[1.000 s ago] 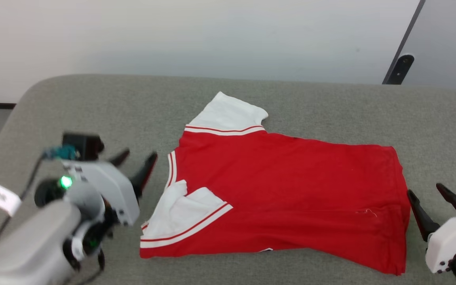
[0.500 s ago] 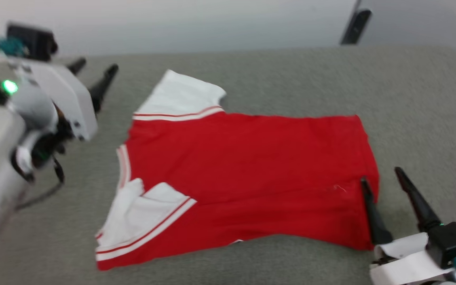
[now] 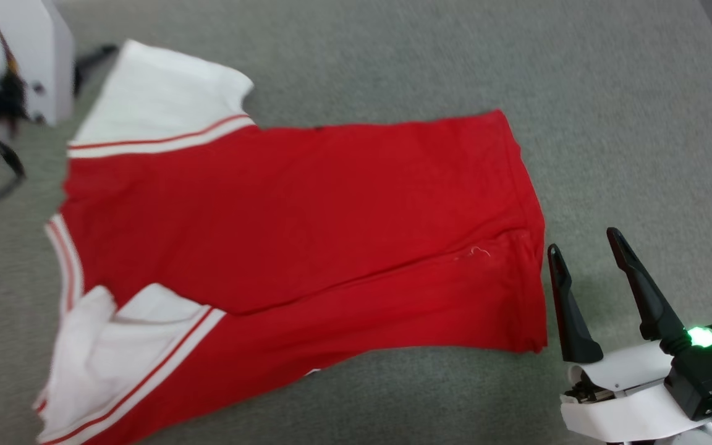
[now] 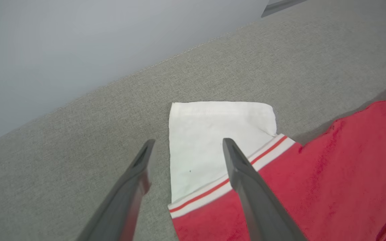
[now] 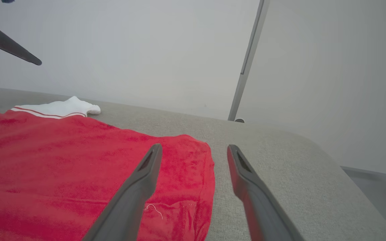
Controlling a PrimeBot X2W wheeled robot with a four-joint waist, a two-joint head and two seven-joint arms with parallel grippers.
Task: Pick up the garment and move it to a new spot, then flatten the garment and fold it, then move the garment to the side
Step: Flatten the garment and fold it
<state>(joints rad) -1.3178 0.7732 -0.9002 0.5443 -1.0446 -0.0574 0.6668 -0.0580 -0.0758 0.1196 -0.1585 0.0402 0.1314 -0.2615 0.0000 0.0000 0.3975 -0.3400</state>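
Observation:
The garment (image 3: 306,216) lies spread on the grey padded surface, red side up and partly folded over itself. One white sleeve (image 3: 158,99) lies at the far left and another (image 3: 115,346) at the near left. My left gripper (image 4: 188,142) hovers open over the far sleeve (image 4: 213,134), one finger on each side of the sleeve's left edge, with nothing held. My right gripper (image 3: 583,240) stands open just right of the hem's near corner (image 3: 529,321), off the cloth. In the right wrist view, the right gripper (image 5: 194,146) points along the hem edge (image 5: 206,174).
The grey padded surface (image 3: 640,123) stretches bare to the right of the garment. Its rounded right edge drops to the floor (image 5: 374,187). A pale wall with a grey upright strip (image 5: 246,63) stands behind. A left-arm finger (image 5: 12,45) shows high at the left.
The head camera has swung down and right, so the whole picture shifted. My left gripper moved to the far sleeve, and my right gripper came in beside the hem corner. The garment lies as before.

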